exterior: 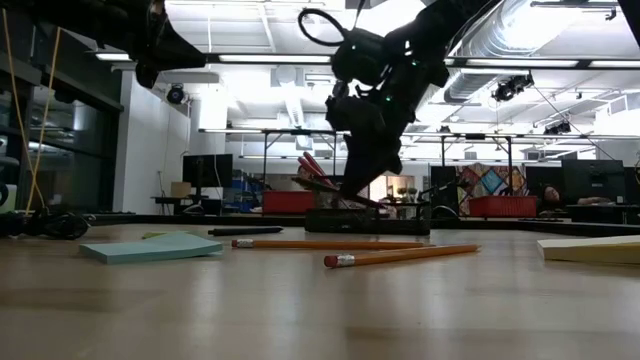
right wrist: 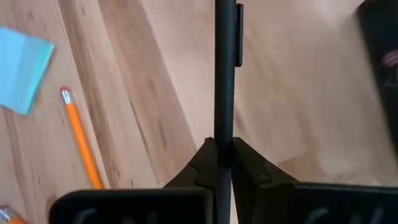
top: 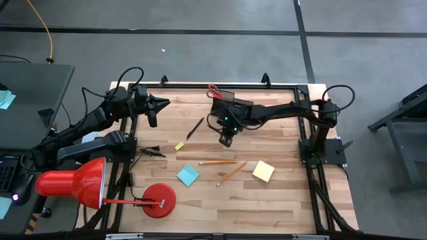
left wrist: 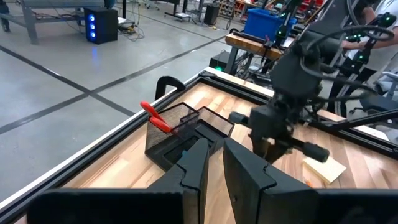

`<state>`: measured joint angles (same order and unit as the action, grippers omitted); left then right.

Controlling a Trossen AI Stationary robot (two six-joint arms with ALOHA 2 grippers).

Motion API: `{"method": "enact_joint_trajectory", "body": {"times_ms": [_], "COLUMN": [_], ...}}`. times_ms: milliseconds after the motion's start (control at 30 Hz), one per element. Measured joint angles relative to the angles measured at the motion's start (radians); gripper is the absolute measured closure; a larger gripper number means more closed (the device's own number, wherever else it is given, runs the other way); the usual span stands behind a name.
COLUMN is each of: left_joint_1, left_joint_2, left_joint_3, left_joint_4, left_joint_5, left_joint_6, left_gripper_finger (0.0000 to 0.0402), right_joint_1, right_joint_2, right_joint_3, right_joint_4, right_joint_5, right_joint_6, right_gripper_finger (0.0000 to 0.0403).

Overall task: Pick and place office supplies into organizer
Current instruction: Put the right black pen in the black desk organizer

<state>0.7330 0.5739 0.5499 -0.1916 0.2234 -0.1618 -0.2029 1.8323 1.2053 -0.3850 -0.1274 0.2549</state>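
Note:
My right gripper hangs over the middle of the table, just near of the black organizer, shut on a black pen. Red-handled scissors stick up out of the organizer. A second black pen, a tiny yellow block, two orange pencils, a blue pad and a yellow pad lie flat on the wood. My left gripper waits at the far left corner, shut and holding nothing. My right gripper pinches the pen's shaft between its two fingers, away from the clip end. The fingers slant down from above and grip across the pen, which sticks out beyond the fingertips. The pen is lifted clear of the table.
A big red desk lamp with its round base stands at the near left. A black frame runs around the tabletop. Bare wood lies between the organizer and the pencils.

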Motion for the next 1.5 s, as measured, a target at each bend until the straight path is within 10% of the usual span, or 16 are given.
{"method": "enact_joint_trajectory", "body": {"times_ms": [400,700,1500], "left_joint_1": [0.0,0.0,0.0], "left_joint_2": [0.007,0.051,0.113], "left_joint_3": [0.0,0.0,0.001], "left_joint_4": [0.036,0.171,0.436], "left_joint_5": [0.099,0.218,0.25], "left_joint_6": [-0.102,-0.238,-0.392], "left_gripper_finger": [0.0357,0.0274,0.0211], "right_joint_1": [-0.044,-0.011,0.062], "right_joint_2": [-0.082,-0.112,-0.114], "right_joint_3": [0.0,0.017,0.25], "right_joint_4": [0.169,0.402,0.373], "right_joint_5": [0.024,0.093,0.186], "right_joint_6": [0.071,0.133,-0.047], "right_gripper_finger": [0.04,0.04,0.0399]}}
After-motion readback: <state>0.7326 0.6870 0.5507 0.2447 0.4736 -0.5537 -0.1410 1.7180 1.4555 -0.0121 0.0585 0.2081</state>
